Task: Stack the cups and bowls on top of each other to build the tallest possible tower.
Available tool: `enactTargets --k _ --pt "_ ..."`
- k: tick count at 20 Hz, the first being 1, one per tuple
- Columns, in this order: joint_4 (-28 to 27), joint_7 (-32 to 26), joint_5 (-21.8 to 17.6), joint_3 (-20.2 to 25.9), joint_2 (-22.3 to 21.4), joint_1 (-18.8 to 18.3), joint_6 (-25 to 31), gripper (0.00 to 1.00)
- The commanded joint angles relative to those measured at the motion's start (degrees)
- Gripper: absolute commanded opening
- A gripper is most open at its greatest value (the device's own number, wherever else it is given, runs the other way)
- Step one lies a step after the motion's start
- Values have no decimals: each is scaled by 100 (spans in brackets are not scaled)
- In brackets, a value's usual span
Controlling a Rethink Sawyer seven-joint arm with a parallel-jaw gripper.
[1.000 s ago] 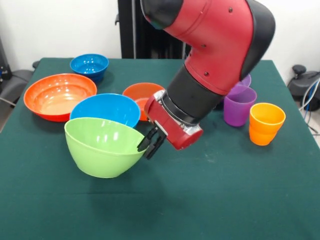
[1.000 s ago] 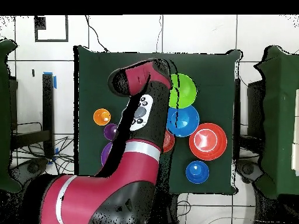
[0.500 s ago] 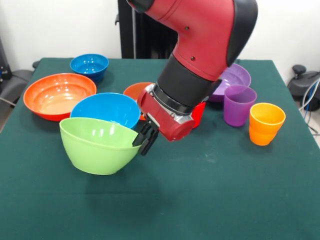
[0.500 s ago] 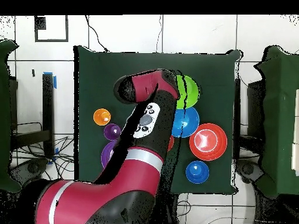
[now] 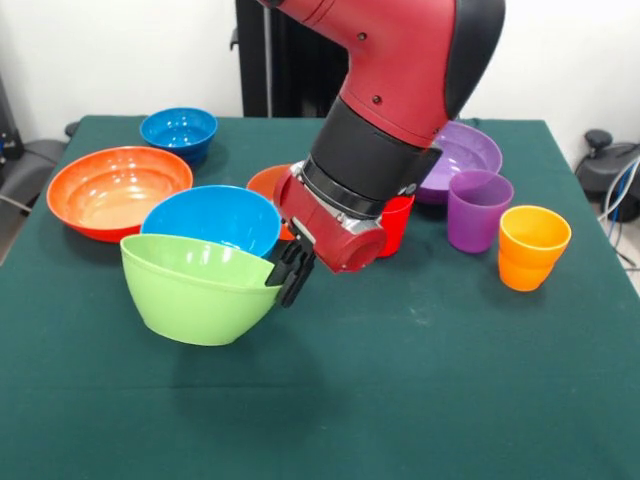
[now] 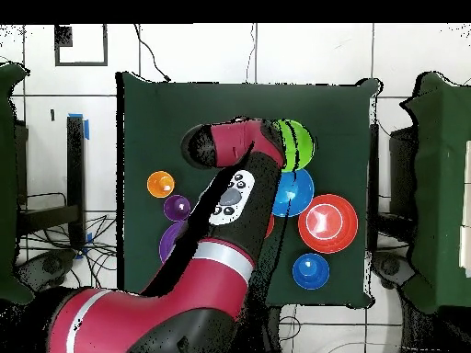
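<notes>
Gripper (image 5: 287, 277) pinches the lime green bowl's (image 5: 195, 293) rim at its 3 o'clock edge, holding it off the table, apparently for carrying onto the light blue bowl (image 5: 212, 217) at 12 o'clock.

The tabletop (image 5: 480, 400) wears a dark green cloth and serves as the landmark. Behind its far edge in the front view stands a plain white wall (image 5: 120, 50), lit evenly, with a black upright column (image 5: 270, 60) against it near the middle. Off the tabletop's left corner sits part of a dark chair (image 5: 20, 165); off its right corner lies a dark round base with blue and grey cables (image 5: 615, 170). Seen from overhead, the tabletop rests on a white tiled floor (image 6: 313, 51) crossed by dark grout lines, with black cables (image 6: 64, 234) trailing over the tiles to one side.
</notes>
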Motion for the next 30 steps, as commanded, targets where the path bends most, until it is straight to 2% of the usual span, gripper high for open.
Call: enactTargets --k 1,12,15,22,25,30 --pt "739 1389 536 256 180 108 -268 0" --pt "873 989 941 226 193 93 -489 0" --pt "709 731 971 256 207 22 -299 0" --pt "267 599 1185 222 376 -42 123 0" --pt "422 68 1015 503 276 -185 -95 0" --pt "407 -734 481 566 304 -192 -233 0"
